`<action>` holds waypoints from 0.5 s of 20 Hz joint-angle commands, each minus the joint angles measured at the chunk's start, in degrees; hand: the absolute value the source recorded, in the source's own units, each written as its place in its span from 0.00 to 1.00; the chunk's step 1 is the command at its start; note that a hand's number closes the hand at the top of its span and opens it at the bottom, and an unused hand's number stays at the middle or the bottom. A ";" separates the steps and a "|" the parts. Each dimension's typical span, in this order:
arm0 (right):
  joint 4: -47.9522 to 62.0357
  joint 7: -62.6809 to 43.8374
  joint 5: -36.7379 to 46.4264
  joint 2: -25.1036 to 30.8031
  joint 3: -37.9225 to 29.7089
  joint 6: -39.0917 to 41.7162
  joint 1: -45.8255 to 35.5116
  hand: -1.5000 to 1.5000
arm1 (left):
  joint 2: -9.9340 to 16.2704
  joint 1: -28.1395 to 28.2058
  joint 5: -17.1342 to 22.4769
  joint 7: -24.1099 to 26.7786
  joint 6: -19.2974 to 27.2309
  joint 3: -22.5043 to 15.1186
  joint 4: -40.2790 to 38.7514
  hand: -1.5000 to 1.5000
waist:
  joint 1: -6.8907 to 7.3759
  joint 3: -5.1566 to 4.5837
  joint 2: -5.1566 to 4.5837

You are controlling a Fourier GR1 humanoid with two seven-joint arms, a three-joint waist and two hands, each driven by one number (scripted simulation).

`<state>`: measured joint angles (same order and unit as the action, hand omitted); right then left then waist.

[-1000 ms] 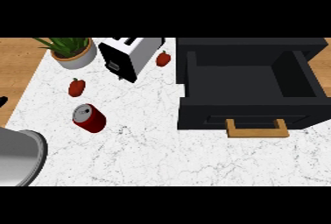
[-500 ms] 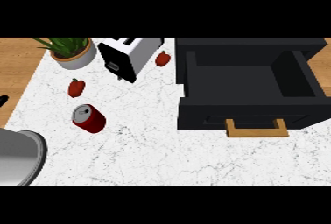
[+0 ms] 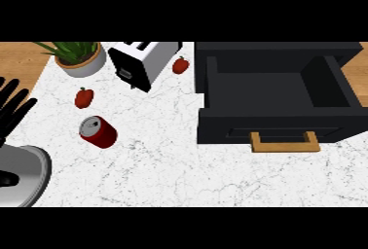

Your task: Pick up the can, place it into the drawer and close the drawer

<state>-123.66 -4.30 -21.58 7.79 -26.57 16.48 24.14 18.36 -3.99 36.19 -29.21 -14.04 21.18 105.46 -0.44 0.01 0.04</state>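
Left hand [image 3: 13,109] moves in open, fingers straight; one can [image 3: 98,132], one open drawer [image 3: 277,95], two peppers [image 3: 84,97].

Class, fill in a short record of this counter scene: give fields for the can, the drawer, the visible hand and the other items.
can: red can standing upright on the white counter, left of the drawer
drawer: black drawer pulled open, nothing in it, wooden handle facing the robot
left hand: left hand open at the left edge, fingers up, moving in
right hand: not in view
other items: potted plant, toaster, two red peppers
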 commanded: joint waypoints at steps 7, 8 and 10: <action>1.52 1.79 -0.57 -1.50 -5.90 6.59 1.74 0.00 | -3.20 -4.10 -8.15 5.65 0.93 -4.28 -7.95 0.00 | 0.05 0.00 0.00; 4.39 2.82 0.07 -0.67 -5.86 6.71 -0.05 0.00 | -4.36 -4.41 -10.58 7.36 0.71 -5.90 -11.56 0.00 | 0.01 0.00 -0.05; 3.08 -0.55 -3.43 -0.24 -7.34 6.74 -0.75 0.00 | -4.29 -5.75 -11.04 8.82 0.84 -5.44 -13.29 0.00 | 0.06 -0.01 -0.04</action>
<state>-122.42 -3.79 -23.67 6.71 -32.01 22.18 25.31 15.41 -7.99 28.46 -23.38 -13.74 17.21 96.10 -0.44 0.00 0.03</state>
